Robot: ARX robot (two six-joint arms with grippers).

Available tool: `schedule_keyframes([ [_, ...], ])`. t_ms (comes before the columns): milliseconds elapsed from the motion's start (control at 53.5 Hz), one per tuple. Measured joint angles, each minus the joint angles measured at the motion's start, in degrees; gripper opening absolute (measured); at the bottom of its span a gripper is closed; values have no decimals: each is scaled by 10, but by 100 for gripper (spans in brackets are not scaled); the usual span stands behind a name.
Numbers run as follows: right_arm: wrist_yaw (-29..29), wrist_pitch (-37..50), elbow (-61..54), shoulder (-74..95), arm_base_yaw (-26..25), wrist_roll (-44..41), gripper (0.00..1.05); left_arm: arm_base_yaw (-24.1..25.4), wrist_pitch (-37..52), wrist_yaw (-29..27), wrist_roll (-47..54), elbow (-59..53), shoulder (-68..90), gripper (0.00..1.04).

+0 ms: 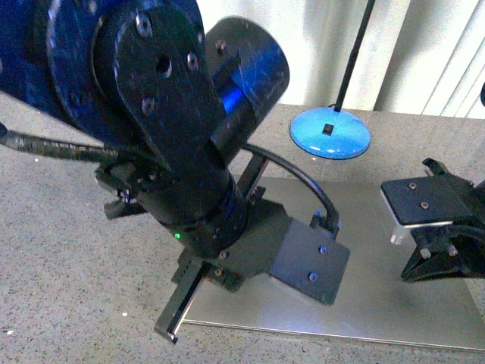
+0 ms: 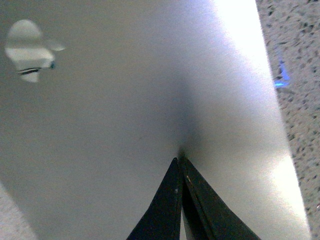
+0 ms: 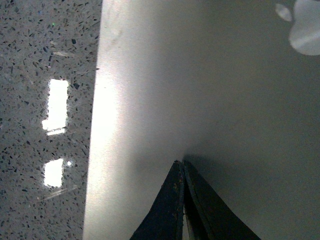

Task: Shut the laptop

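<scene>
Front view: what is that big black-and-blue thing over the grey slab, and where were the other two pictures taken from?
That is the robot's left arm, seen from a camera on its body; its right arm shows on the other side. The grey slab is a laptop, lid down, lying on a speckled table near a blue lamp base. The other two pictures come from cameras on the wrists. They show the left end effector and the right end effector, each pinched shut with its tip on the lid, holding nothing.
</scene>
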Motion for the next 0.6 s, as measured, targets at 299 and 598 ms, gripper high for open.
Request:
schedule_keyframes([
  [299, -2, 3, -6, 5, 0, 2, 3, -2, 8, 3, -12, -2, 1, 4],
  [598, -16, 19, -6, -2, 1, 13, 3, 8, 9, 11, -14, -1, -16, 4],
])
